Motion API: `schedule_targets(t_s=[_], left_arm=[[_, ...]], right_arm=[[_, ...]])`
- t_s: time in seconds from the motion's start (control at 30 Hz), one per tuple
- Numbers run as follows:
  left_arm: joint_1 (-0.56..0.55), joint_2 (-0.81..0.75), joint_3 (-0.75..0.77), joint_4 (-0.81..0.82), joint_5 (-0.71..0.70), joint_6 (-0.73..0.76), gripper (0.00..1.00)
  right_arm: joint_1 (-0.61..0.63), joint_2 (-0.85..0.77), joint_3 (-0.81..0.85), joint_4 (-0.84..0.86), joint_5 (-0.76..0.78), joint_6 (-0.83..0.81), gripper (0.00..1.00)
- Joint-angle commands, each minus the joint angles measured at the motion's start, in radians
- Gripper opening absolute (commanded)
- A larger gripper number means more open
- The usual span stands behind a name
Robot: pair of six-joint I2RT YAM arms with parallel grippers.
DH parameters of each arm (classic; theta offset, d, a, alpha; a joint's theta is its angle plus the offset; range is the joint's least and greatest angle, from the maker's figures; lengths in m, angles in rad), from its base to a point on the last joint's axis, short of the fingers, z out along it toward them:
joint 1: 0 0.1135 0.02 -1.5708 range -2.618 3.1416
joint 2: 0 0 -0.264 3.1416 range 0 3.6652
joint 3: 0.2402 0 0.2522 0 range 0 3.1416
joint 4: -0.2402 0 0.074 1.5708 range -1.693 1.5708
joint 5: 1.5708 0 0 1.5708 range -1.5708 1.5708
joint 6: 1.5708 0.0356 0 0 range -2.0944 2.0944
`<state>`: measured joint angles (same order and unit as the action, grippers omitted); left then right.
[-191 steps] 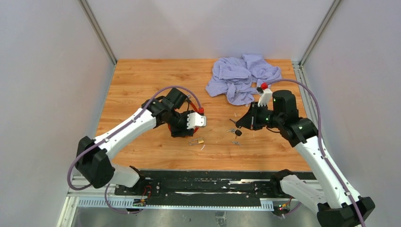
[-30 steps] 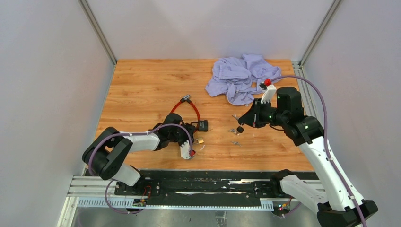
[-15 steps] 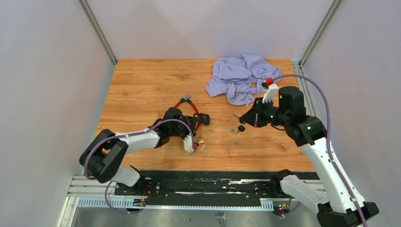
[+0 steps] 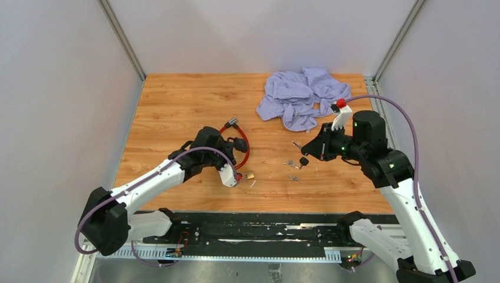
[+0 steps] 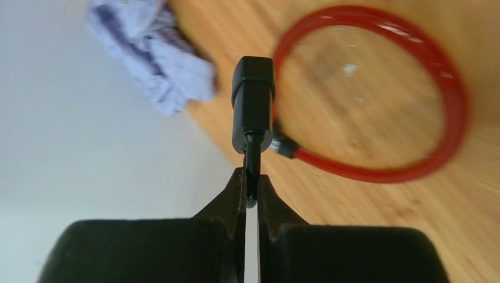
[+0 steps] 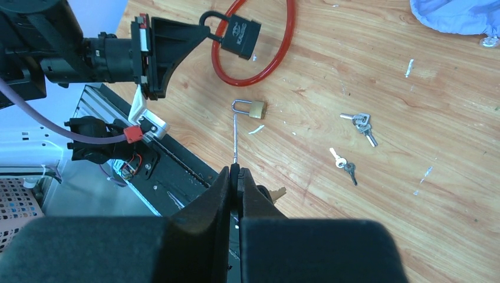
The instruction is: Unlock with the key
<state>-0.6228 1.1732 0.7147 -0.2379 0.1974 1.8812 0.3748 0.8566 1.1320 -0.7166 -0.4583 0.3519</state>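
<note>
My left gripper point(image 5: 251, 177) is shut on the thin shackle of a black padlock point(image 5: 253, 112), holding it off the table. A red cable loop point(image 5: 413, 171) lies on the table, clear of that shackle. From above, the black padlock point(image 4: 240, 143) hangs at the left gripper point(image 4: 233, 145), left of centre. My right gripper point(image 6: 236, 171) is shut on the key point(image 6: 235, 138); its thin silver blade points forward toward the left arm. A brass key point(image 6: 277, 192) dangles beside the right fingers. The right gripper point(image 4: 308, 148) hovers well to the right of the padlock point(image 6: 240, 36).
A small brass padlock point(image 4: 249, 175) lies open on the wood near the front. Two loose key bunches point(image 6: 361, 124) point(image 6: 343, 162) lie at centre. A crumpled lilac cloth point(image 4: 303, 97) sits at the back right. Grey walls enclose the table point(image 4: 177, 100).
The left jaws closed on the black padlock's shackle, then lifted it and carried it back. The right gripper drifted slightly right with the key.
</note>
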Motion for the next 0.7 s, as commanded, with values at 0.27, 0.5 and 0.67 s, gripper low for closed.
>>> schedule_targets(t_s=[0.27,0.5,0.67], left_arm=[[0.006,0.087,0.125,-0.364,-0.294,0.102,0.00],[-0.030,0.196,0.188,-0.391,-0.404,0.091,0.00],[-0.057,0.274,0.244,-0.451,-0.446,0.073,0.00]], right_arm=[[-0.014,-0.012,-0.014,0.015,0.009,0.019,0.01],[-0.014,-0.010,-0.046,0.045,-0.011,0.033,0.01],[-0.015,-0.018,-0.054,0.048,-0.005,0.023,0.01]])
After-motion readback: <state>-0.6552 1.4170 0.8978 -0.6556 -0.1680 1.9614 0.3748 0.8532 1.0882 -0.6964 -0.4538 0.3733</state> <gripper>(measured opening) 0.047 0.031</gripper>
